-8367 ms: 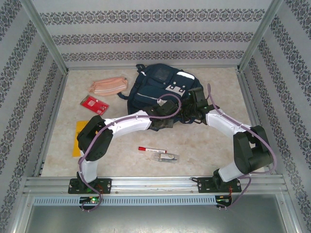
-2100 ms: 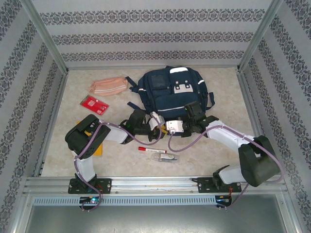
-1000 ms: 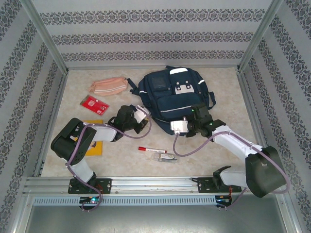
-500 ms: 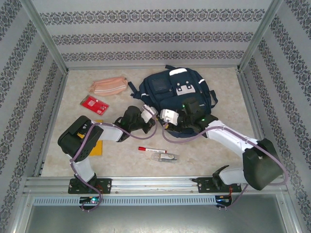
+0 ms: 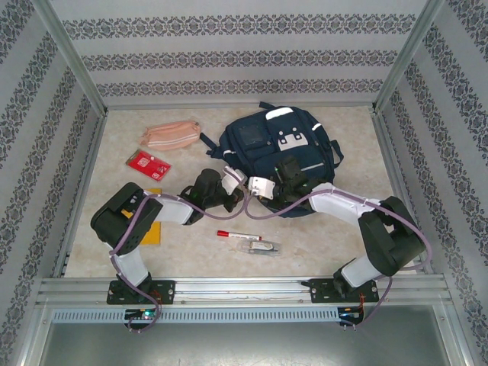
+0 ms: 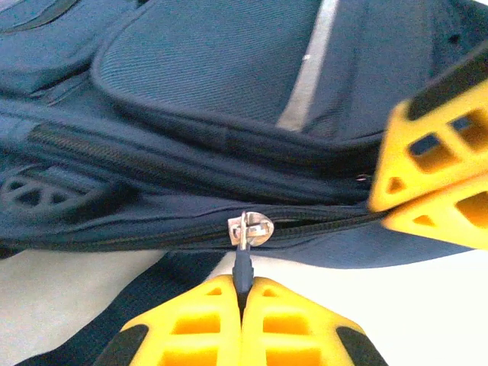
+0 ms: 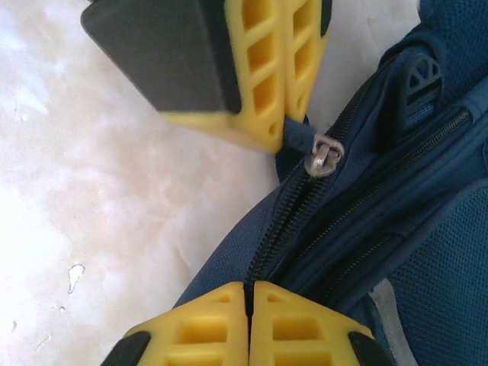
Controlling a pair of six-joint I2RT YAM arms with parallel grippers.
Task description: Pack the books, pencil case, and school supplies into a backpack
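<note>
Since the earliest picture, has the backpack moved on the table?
Yes. The backpack has shifted right, away from the pencil case, which lies where it did; the gap between them is wider.

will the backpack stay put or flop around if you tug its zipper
Likely floppy: the backpack lies slumped and creased, so it may bunch rather than hold shape. It looks flat, probably light, so a tug on the zipper pull, pinched by the left end effector, may drag it.
</note>
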